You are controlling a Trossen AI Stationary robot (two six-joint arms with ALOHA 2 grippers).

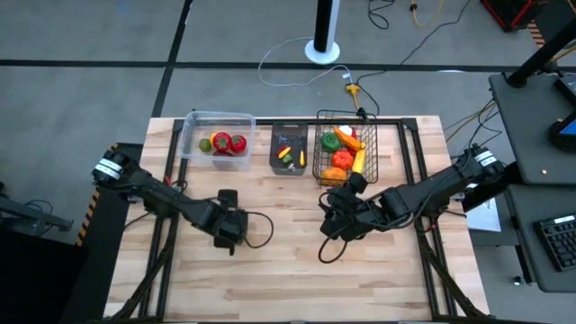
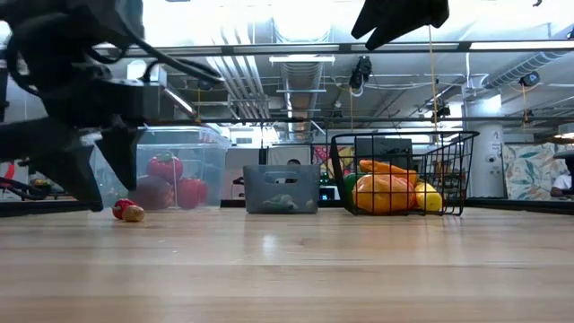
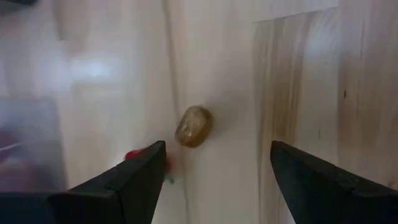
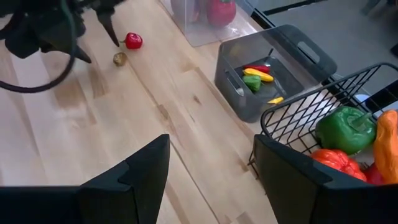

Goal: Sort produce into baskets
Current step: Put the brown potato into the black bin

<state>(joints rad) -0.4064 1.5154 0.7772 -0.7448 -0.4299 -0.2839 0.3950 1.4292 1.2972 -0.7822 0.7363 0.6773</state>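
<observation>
A small brown piece of produce (image 3: 193,126) and a small red one (image 4: 132,41) lie side by side on the table in front of the clear tub (image 1: 216,135). My left gripper (image 3: 217,149) is open above them, with the brown piece ahead between its fingers and the red one half hidden by one finger. It touches neither. My right gripper (image 4: 211,146) is open and empty above the table, near the wire-mesh basket (image 1: 345,153). The dark bin (image 1: 290,148) stands between the tub and the basket.
The tub holds red and green pieces (image 1: 229,142). The bin holds small red, green and yellow pieces (image 4: 256,76). The basket holds green, orange, red and yellow pieces (image 2: 386,190). All three stand along the far edge. Bare wood lies toward the near edge.
</observation>
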